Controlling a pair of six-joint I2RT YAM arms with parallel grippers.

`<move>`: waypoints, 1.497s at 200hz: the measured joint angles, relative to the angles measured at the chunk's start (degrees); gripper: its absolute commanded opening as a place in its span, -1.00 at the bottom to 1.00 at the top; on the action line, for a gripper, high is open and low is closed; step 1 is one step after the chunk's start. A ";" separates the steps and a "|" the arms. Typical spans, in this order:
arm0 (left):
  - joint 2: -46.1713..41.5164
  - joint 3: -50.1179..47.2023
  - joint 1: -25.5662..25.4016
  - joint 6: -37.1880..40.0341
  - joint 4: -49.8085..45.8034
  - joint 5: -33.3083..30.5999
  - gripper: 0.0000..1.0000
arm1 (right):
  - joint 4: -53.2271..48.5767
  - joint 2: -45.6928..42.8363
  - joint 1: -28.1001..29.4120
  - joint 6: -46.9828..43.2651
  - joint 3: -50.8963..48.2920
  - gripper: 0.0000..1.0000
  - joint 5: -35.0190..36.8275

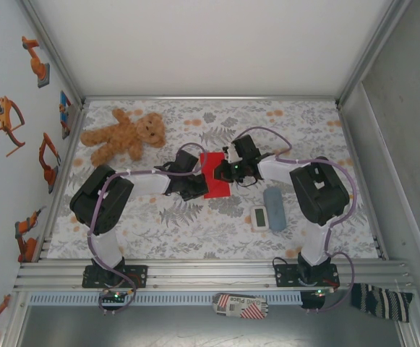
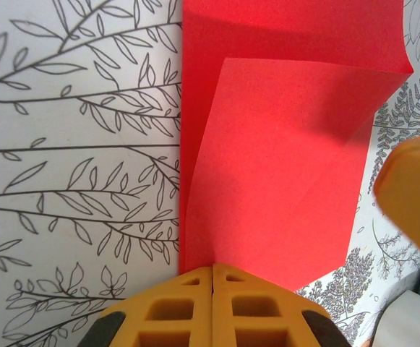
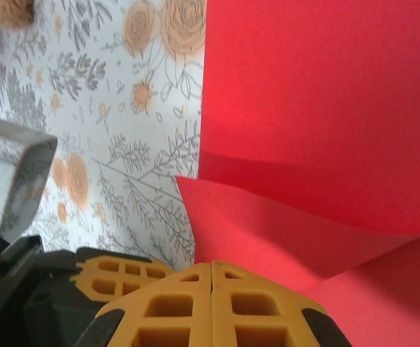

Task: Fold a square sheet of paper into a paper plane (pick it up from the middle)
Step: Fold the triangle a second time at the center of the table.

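From above, the square sheet of paper lies on the flowered table cloth in the middle of the table, between the two arms. The left gripper reaches it from the left and the right gripper from the right, both low at the sheet. A teddy bear lies well apart at the far left. A grey-blue block and a white timer sit just beside each other to the right of the paper. In the left wrist view, the left gripper has its yellow fingers pressed together, tips at the near edge of the red sheet. One flap of the sheet is folded over the layer beneath. Whether the tips nip the paper cannot be told. An orange finger of the other gripper shows at the right edge. In the right wrist view, the right gripper is likewise closed, fingers together at the edge of the sheet, where a flap stands slightly raised off the flat layer. Whether paper is pinched here is unclear too.
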 measured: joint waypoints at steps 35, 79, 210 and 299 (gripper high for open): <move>-0.04 -0.24 0.00 -0.22 0.39 0.07 -1.00 | 0.00 0.15 0.09 -1.53 -0.13 -1.00 -1.60; -0.07 -0.37 0.04 -0.46 0.59 0.15 -1.00 | -0.07 2.29 0.68 -2.95 -0.11 -1.00 -2.49; -0.09 -0.35 0.04 -0.87 0.31 0.13 -1.00 | -4.50 6.49 1.92 -6.58 3.78 -1.00 -2.56; -0.09 -0.46 0.04 -1.95 0.09 0.13 -1.00 | -5.66 9.53 -4.92 -7.43 7.61 -1.00 -5.35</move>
